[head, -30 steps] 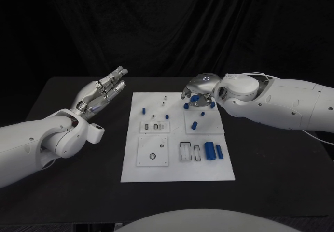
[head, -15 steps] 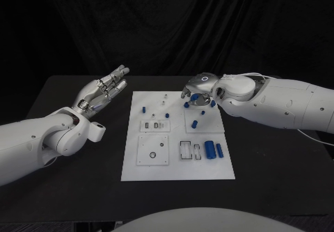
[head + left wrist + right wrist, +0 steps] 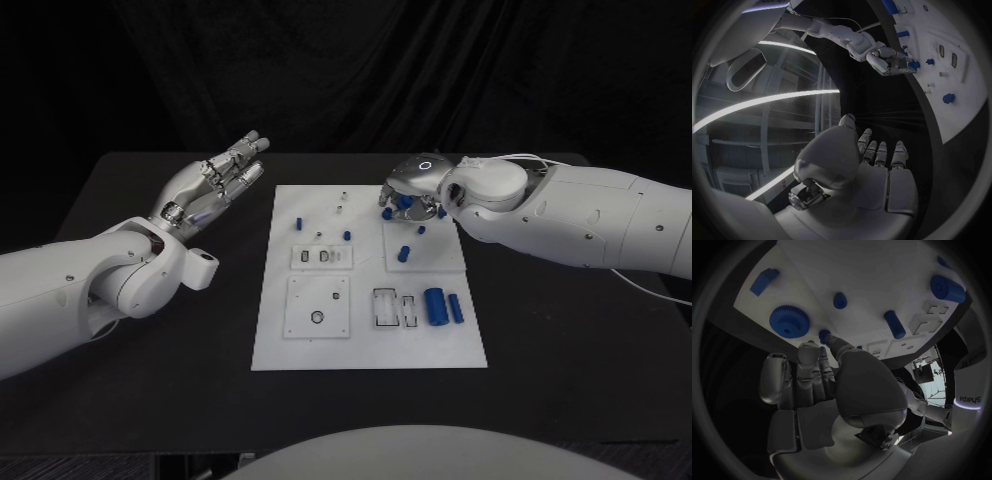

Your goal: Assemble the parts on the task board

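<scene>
Table point(image 3: 173, 400): black; the task board lies flat at its middle, both arms reaching in over it from the sides.
Task board point(image 3: 368, 350): white plate. Its near half carries a square panel point(image 3: 316, 311) with a dark ring on it, and beside that a slotted holder point(image 3: 392, 309); whether the slots are filled I cannot tell. Two blue cylinders point(image 3: 443, 306) lie side by side just beside the holder. Small blue pegs point(image 3: 300, 224) stand scattered over the far half.
Left arm: comes in over the table beside the board, forearm raised.
Left hand point(image 3: 212, 186): held up off the table, well apart from the board, fingers straight and close together, palm flat, empty. The left wrist view shows the same flat palm point(image 3: 873, 170) with nothing in it.
Right arm: reaches across the board's far right corner.
Right hand point(image 3: 411, 200): hangs low over that corner, fingers curled downward toward the blue parts there. In the right wrist view the fingertips point(image 3: 826, 340) sit at a small blue peg point(image 3: 824, 334) near the board's edge; cannot tell whether it is pinched or only touched.
Blue gear point(image 3: 787, 320): lies on the board just beside the right hand's fingertips, apart from them.
</scene>
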Tool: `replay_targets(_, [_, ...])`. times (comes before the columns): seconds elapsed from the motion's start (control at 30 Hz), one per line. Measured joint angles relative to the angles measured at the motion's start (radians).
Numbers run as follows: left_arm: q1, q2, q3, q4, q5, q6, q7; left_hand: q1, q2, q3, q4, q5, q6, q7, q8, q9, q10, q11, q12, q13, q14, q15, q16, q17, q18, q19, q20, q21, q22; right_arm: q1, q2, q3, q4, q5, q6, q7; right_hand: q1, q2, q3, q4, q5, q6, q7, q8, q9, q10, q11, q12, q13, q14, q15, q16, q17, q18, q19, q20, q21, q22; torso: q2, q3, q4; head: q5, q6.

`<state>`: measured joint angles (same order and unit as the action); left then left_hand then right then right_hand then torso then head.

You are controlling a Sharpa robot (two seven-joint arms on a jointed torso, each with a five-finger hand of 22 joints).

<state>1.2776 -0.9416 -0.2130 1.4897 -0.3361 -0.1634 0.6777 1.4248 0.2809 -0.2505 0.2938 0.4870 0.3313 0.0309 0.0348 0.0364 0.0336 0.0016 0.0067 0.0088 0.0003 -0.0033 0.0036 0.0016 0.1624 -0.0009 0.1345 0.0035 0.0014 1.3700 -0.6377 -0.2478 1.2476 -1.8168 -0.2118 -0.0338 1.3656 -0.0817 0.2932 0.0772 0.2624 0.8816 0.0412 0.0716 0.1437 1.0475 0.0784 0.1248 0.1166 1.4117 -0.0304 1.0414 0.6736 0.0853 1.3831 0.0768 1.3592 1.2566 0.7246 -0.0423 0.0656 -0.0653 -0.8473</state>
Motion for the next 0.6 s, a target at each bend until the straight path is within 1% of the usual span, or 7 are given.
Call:
replay_targets(0.03, [0.0,0.0,0.0,0.0,0.0,0.001,0.0,0.0,0.0,0.0,0.0,0.0,0.0,0.0,0.0,0.0,0.0,0.0,0.0,0.0,0.0,0.0,0.0,0.0,0.0,0.0,0.0,0.0,0.0,-0.001,0.001,0.0,-0.002,0.0,0.0,0.0,0.0,0.0,0.002,-0.002,0.0,0.0,0.0,0.0,0.001,0.003,-0.003,0.0,0.001,0.0,0.0,0.0,0.0,0.0,0.0,0.0,0.0,0.001,0.0,0.0,0.0001,0.0,-0.001])
replay_targets(0.1, [0.0,0.0,0.0,-0.001,0.0,0.002,0.0,0.0,0.0,0.0,0.0,0.0,0.0,0.0,0.0,0.0,0.0,0.0,0.0,0.0,0.0,0.0,0.0,0.0,0.0,0.0,0.0,0.0,0.0,-0.002,0.003,0.0,-0.005,0.0,0.0,0.001,0.0,0.0,0.005,0.0,0.0,0.0,0.0,0.004,0.002,0.007,0.0,0.0,0.001,0.0,0.0,0.0,0.0,0.0,0.0,0.0,0.0,0.001,0.0,0.0,0.0002,0.002,-0.002])
replay_targets(0.2, [0.0,0.0,0.0,-0.002,0.0,0.003,0.0,0.0,0.0,0.0,0.0,0.0,0.003,0.003,0.0,0.0,0.0,0.0,0.0,0.0,0.0,0.007,0.0,0.0,0.0,0.0,0.0,0.0,0.0,-0.004,0.007,0.0,-0.01,-0.001,0.0,0.001,0.0,0.0,0.009,-0.004,0.0,0.007,0.0,0.004,0.003,0.012,-0.005,0.004,0.001,0.0,0.0,0.0,-0.012,0.0,0.0,0.0,0.0,-0.001,0.0,-0.0001,0.0001,0.002,-0.006])
replay_targets(0.27, [0.0,0.0,0.0,-0.003,0.002,0.006,0.0,0.0,0.0,0.0,0.0,0.0,0.016,0.011,0.0,0.002,0.002,0.011,0.0,0.0,-0.001,0.016,0.0,0.0,0.0,0.003,0.003,0.0,0.0,-0.007,0.01,0.0,-0.014,-0.001,0.0,0.001,0.0,0.0,0.011,-0.002,0.0,0.008,0.001,0.004,0.004,0.012,-0.005,0.004,0.001,0.0,0.0,-0.001,-0.016,0.0,0.0,0.0,0.0,-0.001,-0.001,-0.0001,-0.0003,0.003,-0.008])
replay_targets(0.4, [0.0,0.001,0.0,-0.006,0.013,0.011,0.0,0.0,0.0,0.0,0.0,0.0,0.023,0.012,0.0,0.003,0.002,0.013,0.0,0.0,-0.002,0.016,0.0,0.0,0.0,0.004,0.004,0.0,0.0,-0.015,0.017,0.0,-0.023,-0.001,-0.001,0.002,0.0,0.0,0.02,-0.004,0.0,0.016,0.001,0.005,0.009,0.012,-0.006,0.004,0.001,-0.005,-0.005,-0.007,-0.021,0.0,0.0,0.0,0.0,-0.001,-0.001,-0.0002,-0.0011,0.003,-0.009])
replay_targets(0.47, [0.0,0.002,0.0,-0.008,0.019,0.013,0.0,0.0,0.0,0.0,0.0,0.004,0.023,0.012,0.0,0.003,0.002,0.013,0.0,0.0,-0.002,0.016,0.0,0.0,0.0,0.004,0.004,0.0,0.0,-0.019,0.021,0.0,-0.029,-0.001,-0.002,0.003,0.0,0.0,0.03,-0.006,0.0,0.025,0.006,0.01,0.014,0.021,-0.007,0.004,0.001,-0.005,-0.005,-0.007,-0.018,0.0,0.0,0.0,0.0,0.001,-0.001,-0.0003,-0.0011,0.002,-0.009])
replay_targets(0.6, [0.0,0.004,0.0,-0.013,0.031,0.017,0.0,0.0,0.0,0.0,0.0,0.004,0.023,0.012,0.0,0.003,0.002,0.013,0.0,0.0,-0.002,0.016,0.0,0.0,0.0,0.004,0.004,0.0,0.0,-0.026,0.03,0.0,-0.044,-0.002,-0.008,0.005,0.015,0.015,0.049,-0.008,0.02,0.058,0.012,0.023,0.028,0.038,-0.013,0.008,0.001,-0.003,-0.008,0.008,0.006,0.0,0.006,-0.006,0.009,0.02,-0.001,-0.0003,-0.0002,0.001,-0.009])
